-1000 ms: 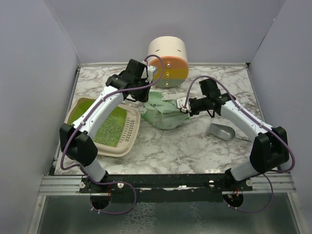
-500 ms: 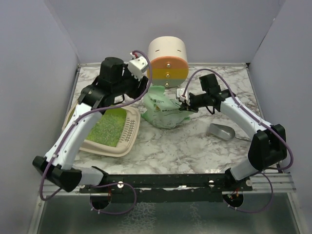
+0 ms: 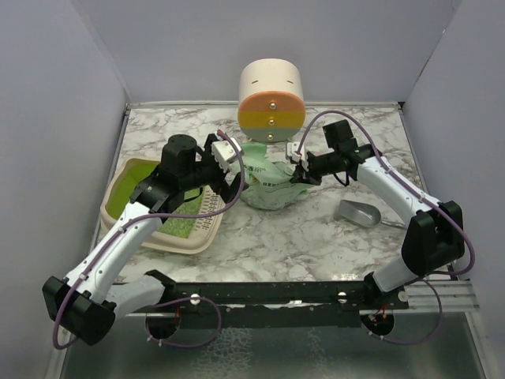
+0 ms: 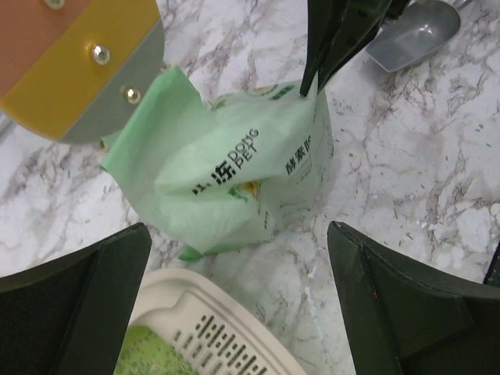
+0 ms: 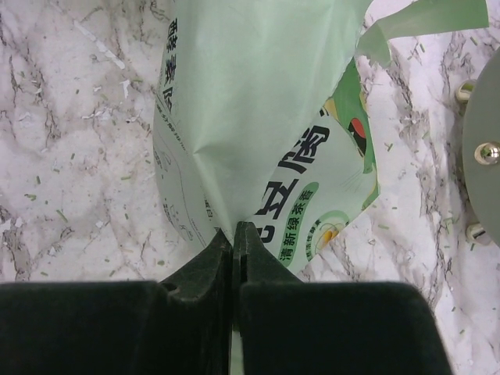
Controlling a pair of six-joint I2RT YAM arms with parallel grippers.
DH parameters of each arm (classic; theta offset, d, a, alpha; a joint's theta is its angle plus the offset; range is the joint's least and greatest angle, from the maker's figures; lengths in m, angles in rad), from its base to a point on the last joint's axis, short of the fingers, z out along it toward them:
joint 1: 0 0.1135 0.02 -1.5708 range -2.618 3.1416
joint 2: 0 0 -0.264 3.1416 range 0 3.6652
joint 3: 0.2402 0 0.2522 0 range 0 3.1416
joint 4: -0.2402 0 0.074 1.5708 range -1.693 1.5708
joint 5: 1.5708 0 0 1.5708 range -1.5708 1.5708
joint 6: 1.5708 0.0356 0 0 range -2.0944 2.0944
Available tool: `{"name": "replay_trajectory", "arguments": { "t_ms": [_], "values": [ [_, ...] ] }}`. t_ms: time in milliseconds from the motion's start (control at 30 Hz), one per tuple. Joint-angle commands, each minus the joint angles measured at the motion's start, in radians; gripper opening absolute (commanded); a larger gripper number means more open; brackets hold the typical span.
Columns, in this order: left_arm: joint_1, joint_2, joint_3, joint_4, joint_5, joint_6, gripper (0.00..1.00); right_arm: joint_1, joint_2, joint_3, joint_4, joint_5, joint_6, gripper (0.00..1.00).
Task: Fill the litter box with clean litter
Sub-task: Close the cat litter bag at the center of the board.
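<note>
The left arm folds low from its base at the near left, its forearm slanting up across the litter box point(image 3: 186, 240) so the wrist hangs above the box's right rim. The left pincer point(image 4: 238, 231) points at the mint-green bag point(image 3: 268, 192), its jaws spread wide and holding nothing. The right arm bends at its elbow by the right edge and reaches far and left. The right pincer point(image 5: 233, 228) is clamped shut on a fold of the bag's right side, holding the soft plastic up in a crumpled peak. The bag stands on the white marbled surface point(image 3: 300, 245), between the box on the left and a grey metal scoop point(image 3: 359, 212) on the right. It is just in front of a cream cylinder point(image 3: 271, 91) with orange, yellow and grey bands. The box lies at the left with its slotted panel toward the bag, and a grainy green layer shows inside it. Small flecks are scattered over the marble. Plain pale grey walls close in the left, far and right sides.
</note>
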Motion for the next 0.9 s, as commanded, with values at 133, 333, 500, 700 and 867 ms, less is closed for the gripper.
{"name": "replay_trajectory", "arguments": {
  "t_ms": [133, 333, 500, 700, 867],
  "values": [
    [-0.192, 0.067, 0.044, 0.238, -0.267, 0.263, 0.99, -0.003, 0.015, 0.066, -0.034, -0.083, 0.077, 0.01],
    [-0.240, 0.194, 0.100, 0.212, -0.308, 0.432, 0.91, -0.006, 0.053, 0.121, -0.096, -0.075, 0.066, 0.01],
    [-0.255, 0.223, 0.120, 0.152, -0.369, 0.557, 0.99, -0.011, 0.041, 0.127, -0.097, -0.084, 0.086, 0.01],
    [-0.264, 0.232, 0.102, 0.097, -0.339, 0.580, 0.99, -0.015, 0.045, 0.156, -0.132, -0.093, 0.090, 0.01],
    [-0.269, 0.214, 0.078, 0.052, -0.294, 0.540, 0.99, -0.022, 0.048, 0.167, -0.117, -0.064, 0.106, 0.01]
  ]
}}
